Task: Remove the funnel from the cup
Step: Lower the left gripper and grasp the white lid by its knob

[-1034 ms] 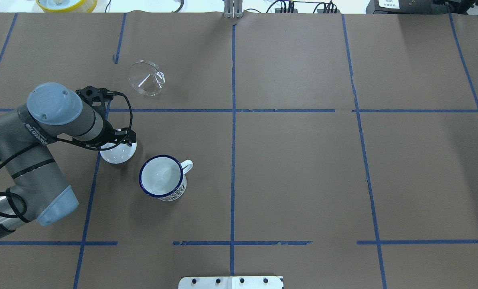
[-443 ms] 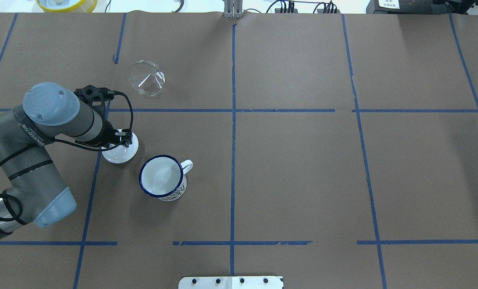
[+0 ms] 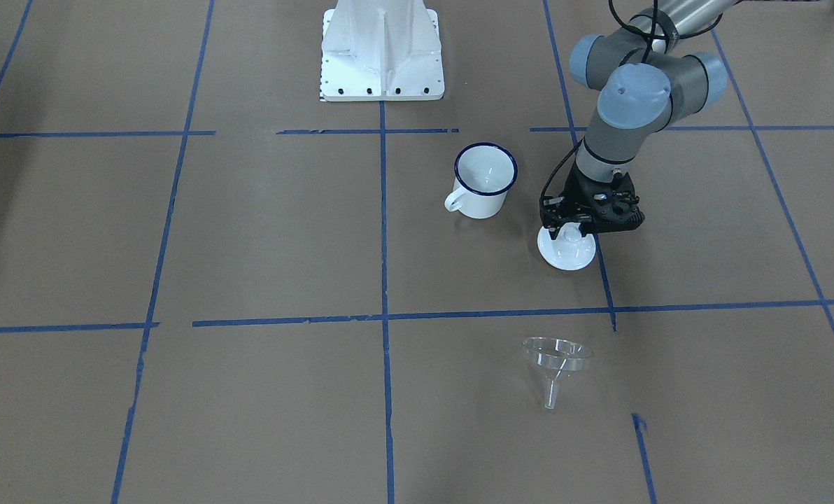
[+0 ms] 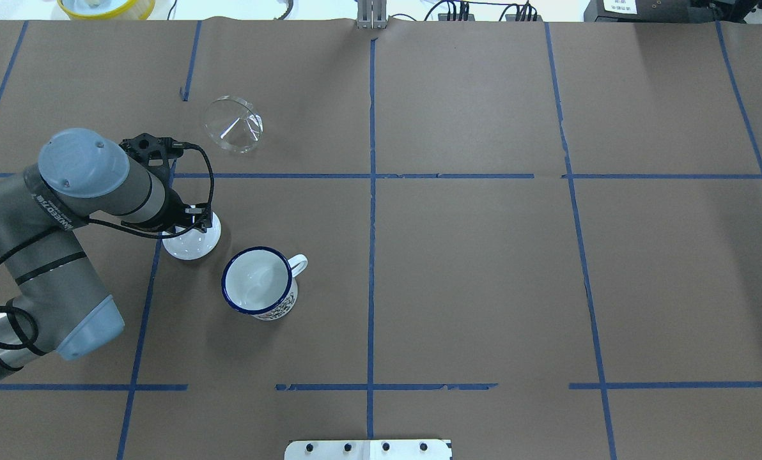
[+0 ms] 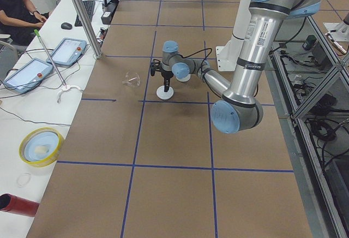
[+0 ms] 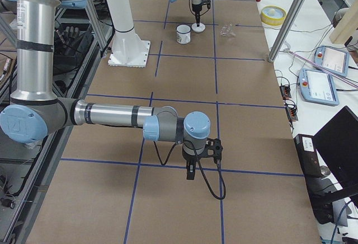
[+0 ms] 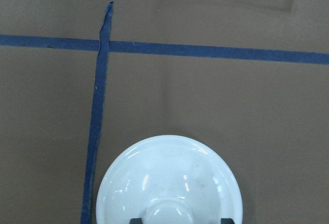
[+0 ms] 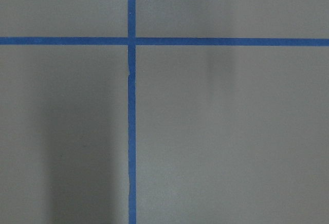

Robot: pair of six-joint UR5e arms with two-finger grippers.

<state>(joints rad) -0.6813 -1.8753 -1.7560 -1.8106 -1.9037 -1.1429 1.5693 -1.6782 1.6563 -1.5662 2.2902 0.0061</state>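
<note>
The clear funnel (image 4: 233, 124) lies on its side on the brown table, apart from the cup, with its stem pointing toward the operators' side (image 3: 555, 364). The cup (image 4: 257, 281) is a white mug with a dark blue rim; it stands upright and empty (image 3: 485, 180). My left gripper (image 4: 195, 223) hangs over a round white knobbed lid (image 4: 192, 241) between the cup and the funnel. In the left wrist view the lid's knob (image 7: 167, 213) sits between the fingertips with gaps on both sides, so the gripper is open. My right gripper (image 6: 190, 171) points down over bare table far away; whether it is open I cannot tell.
Blue tape lines cross the brown table cover. The robot's white base plate (image 3: 382, 49) stands behind the cup. A yellow-rimmed bowl (image 4: 106, 6) sits past the far left edge. A person sits at the side bench (image 5: 16, 3) with tablets.
The left wrist and the lid under it have barely moved. The funnel and the cup have not moved.
</note>
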